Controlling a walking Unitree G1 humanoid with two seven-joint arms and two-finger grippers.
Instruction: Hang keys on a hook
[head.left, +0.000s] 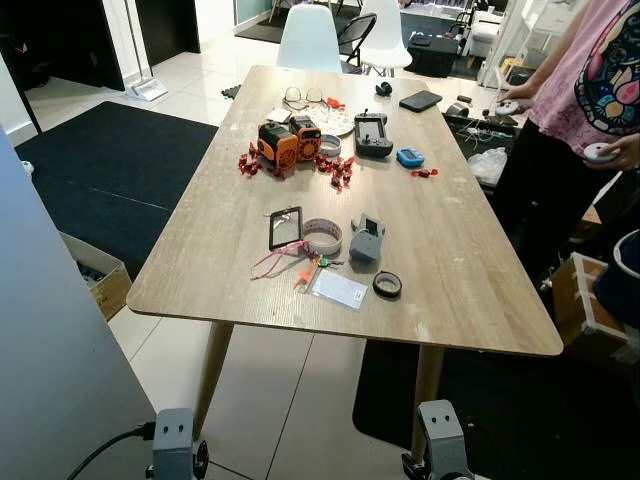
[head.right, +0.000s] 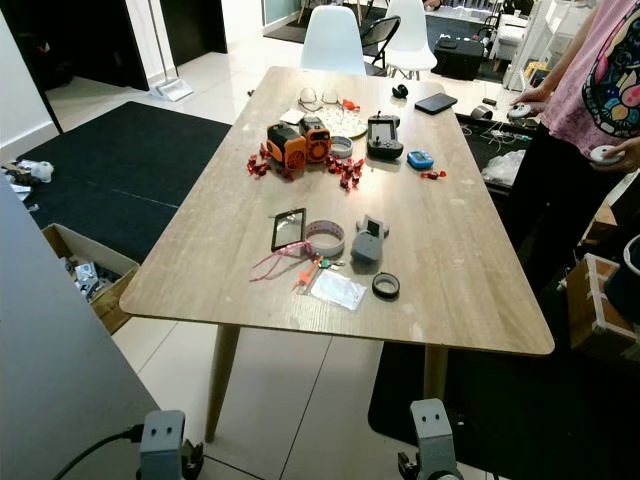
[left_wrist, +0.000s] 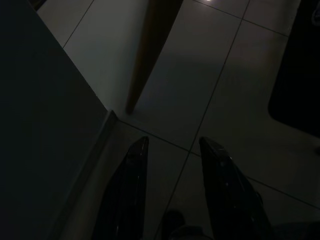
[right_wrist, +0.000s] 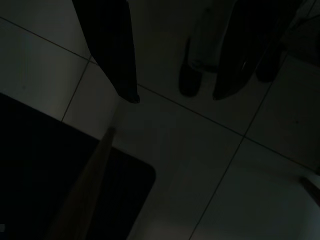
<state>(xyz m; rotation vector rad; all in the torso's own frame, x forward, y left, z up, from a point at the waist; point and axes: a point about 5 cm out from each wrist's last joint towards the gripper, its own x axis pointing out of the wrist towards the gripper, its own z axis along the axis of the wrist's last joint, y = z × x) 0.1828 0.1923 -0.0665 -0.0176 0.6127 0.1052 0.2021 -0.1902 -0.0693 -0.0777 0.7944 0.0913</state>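
A bunch of keys (head.left: 318, 264) with a pink lanyard (head.left: 272, 262) and an orange tag lies near the front edge of the wooden table (head.left: 200, 270). It rests beside a clear card holder (head.left: 339, 289). Both arms hang low below the table's front edge. In the dark left wrist view, my left gripper (left_wrist: 173, 141) is open over the tiled floor, close to a table leg (left_wrist: 147, 55). My right gripper (right_wrist: 176, 97) is also open above the floor, with nothing between its fingers.
On the table are a tape roll (head.left: 322, 236), a small black frame (head.left: 285, 227), a grey device (head.left: 365, 241), a black ring (head.left: 387, 285) and orange toys (head.left: 289, 144). A person (head.left: 585, 110) stands at the right edge. A cardboard box (head.left: 95, 275) and a grey panel (head.left: 50, 340) are on my left.
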